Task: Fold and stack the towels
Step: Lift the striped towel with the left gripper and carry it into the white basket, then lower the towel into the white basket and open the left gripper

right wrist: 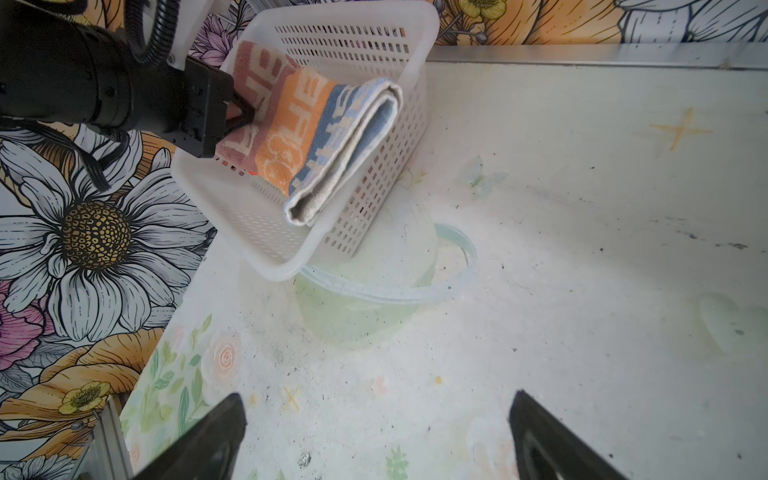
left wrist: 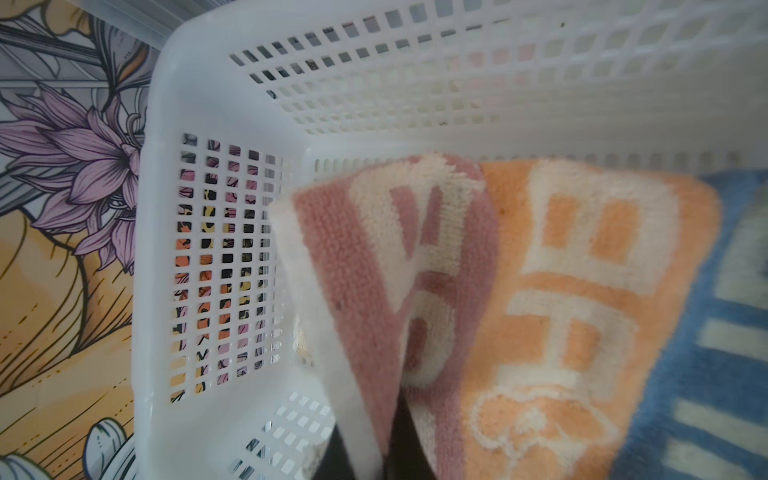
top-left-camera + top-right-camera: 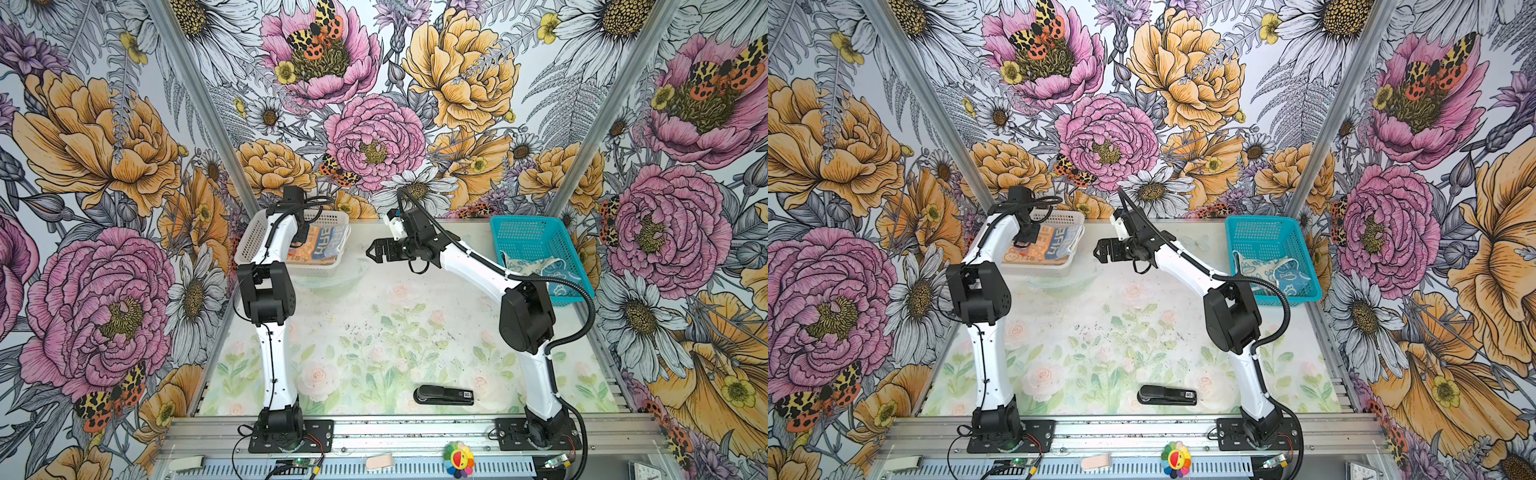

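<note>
Left claw [image 1: 243,114] pinched the folded towel [image 1: 307,124] inside the basket [image 1: 374,195], probably stacking it; right claw [image 3: 376,250] hung open, empty.

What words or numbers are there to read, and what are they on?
"B": on the orange stripe of the striped towel; the rest of its big letters are folded away or unclear.
Red letters on the orange towel underneath: too blurred to read.
Label on the stapler: too small to read.
</note>
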### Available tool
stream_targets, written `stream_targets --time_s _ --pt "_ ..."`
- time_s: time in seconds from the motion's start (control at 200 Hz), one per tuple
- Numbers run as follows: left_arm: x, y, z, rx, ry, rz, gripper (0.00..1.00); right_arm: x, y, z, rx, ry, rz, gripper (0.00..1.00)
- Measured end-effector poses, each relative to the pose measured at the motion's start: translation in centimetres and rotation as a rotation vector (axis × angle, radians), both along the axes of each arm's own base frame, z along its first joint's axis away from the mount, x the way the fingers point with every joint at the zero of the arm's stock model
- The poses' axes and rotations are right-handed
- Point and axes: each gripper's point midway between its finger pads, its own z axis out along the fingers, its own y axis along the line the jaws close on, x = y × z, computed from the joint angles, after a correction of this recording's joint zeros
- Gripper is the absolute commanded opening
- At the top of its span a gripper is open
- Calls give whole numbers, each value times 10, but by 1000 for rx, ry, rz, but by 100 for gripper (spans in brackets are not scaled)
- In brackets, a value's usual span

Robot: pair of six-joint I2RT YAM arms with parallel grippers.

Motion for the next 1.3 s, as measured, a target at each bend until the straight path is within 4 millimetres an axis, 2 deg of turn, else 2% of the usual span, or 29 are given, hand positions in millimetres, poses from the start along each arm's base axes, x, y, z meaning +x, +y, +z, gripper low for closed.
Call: stream_targets --time_s 0.36,0.605,0.906,1.061,1.301 --pt "4 0 6 9 -13 -10 0 -1 0 0 1 5 0 99" --pt "10 3 22 12 -55 -6 0 -1 0 1 2 4 1 99" --pt "7 29 25 13 -66 39 0 -2 3 2 4 1 5 99" --pt "7 37 16 13 -52 53 0 -2 3 2 4 2 5 99" --pt "9 40 -18 8 3 57 0 -3 3 2 4 2 6 99"
